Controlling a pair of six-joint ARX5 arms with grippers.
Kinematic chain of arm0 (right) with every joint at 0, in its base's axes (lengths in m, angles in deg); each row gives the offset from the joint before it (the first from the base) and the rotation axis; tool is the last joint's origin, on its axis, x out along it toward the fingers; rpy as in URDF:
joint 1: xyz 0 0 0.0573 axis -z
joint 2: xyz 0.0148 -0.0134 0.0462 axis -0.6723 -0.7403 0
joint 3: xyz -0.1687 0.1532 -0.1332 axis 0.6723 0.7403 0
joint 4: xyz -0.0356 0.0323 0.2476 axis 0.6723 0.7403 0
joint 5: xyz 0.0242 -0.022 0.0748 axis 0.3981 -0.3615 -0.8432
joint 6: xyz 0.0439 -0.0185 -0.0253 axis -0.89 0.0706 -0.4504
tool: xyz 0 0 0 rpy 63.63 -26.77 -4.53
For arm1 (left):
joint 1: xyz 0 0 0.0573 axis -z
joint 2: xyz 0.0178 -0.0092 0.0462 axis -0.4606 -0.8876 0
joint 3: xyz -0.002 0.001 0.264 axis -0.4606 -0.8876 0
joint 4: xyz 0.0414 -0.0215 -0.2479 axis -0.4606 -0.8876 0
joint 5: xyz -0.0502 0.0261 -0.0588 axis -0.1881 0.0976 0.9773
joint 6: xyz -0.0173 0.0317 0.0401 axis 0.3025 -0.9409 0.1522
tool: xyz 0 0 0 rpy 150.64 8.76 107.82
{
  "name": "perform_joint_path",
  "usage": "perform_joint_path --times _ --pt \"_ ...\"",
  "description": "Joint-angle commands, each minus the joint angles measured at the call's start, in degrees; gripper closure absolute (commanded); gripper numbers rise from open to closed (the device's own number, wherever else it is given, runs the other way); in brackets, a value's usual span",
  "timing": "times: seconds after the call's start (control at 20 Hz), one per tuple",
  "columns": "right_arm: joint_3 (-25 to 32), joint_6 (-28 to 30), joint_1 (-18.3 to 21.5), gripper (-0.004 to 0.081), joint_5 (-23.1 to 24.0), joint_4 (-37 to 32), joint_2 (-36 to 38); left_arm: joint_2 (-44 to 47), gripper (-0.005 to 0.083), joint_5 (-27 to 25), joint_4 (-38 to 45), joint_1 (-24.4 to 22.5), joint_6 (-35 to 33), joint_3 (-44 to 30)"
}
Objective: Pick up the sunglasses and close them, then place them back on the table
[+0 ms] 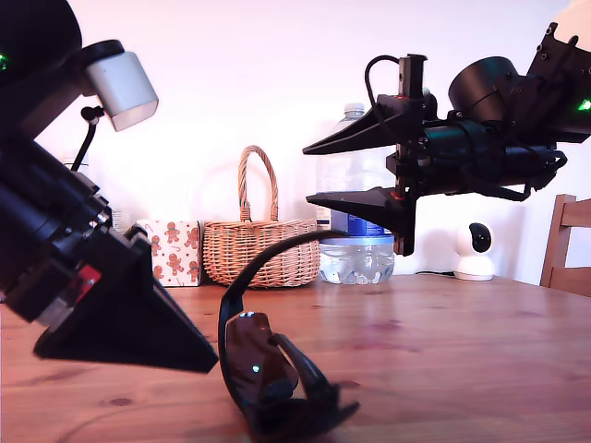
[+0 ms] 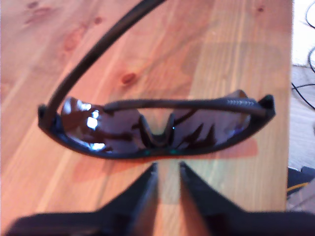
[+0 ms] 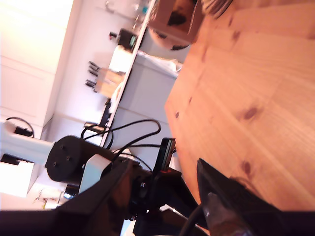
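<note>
My first gripper (image 2: 167,169) sits low over the table (image 1: 462,351), its fingers narrowed to a slim gap just behind the bridge of the sunglasses (image 2: 157,130), apparently pinching the frame, though contact is hard to confirm. My second gripper (image 1: 355,171) is raised, jaws spread, with the glasses' one unfolded temple arm (image 1: 277,249) reaching toward its lower finger. The glasses stand on the wood, one arm already folded. Pushing that arm off-line could twist the frame loose or topple it.
</note>
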Motion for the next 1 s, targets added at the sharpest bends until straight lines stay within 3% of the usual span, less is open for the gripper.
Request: perform_joint_path --times 0.0,0.45,0.6,0.95 --pt "-0.17 0.37 -1.31 0.04 -0.39 -0.13 -0.42 -1.81 0.0775 0.61 2.1 0.11 0.35 -0.52" --pt "-0.17 0.33 -2.47 0.04 -0.2 0.7 -0.42 -13.29 0.0795 -1.79 18.36 0.11 1.25 -0.52" --pt "-0.17 0.0 -2.49 0.04 0.28 2.03 -0.42 -17.11 0.0795 -0.07 23.93 0.11 3.52 -0.52" --pt "-0.2 0.11 -2.6 0.0434 0.74 8.2 -0.39 -20.26 0.0795 1.46 26.88 0.0 3.78 -0.52"
